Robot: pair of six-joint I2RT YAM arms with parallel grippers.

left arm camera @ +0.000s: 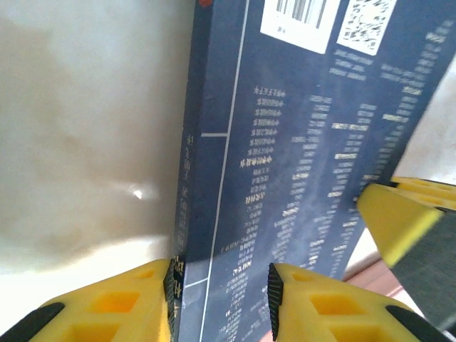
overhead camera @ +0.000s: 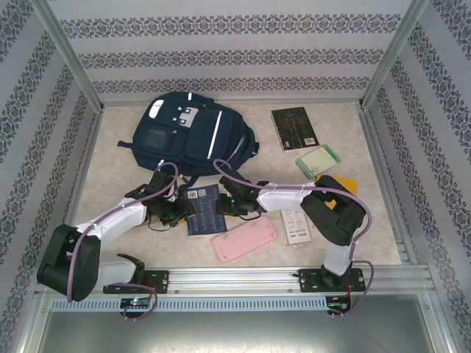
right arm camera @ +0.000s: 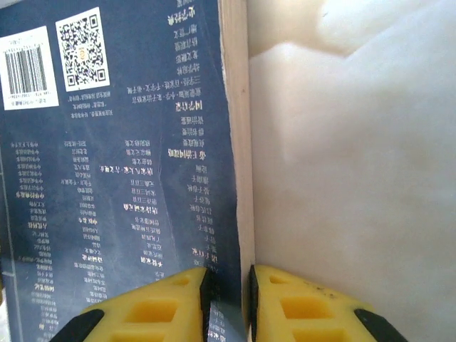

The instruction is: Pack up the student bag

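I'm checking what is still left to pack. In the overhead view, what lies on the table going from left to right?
Large navy blue fabric backpack → flat pink pencil case → black rectangular book → pale green notepad.

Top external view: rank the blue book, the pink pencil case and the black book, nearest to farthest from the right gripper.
1. The blue book, centre of the table, between the jaws of the right gripper.
2. The pink pencil case, just beyond, toward the arm bases.
3. The black book, far right corner.
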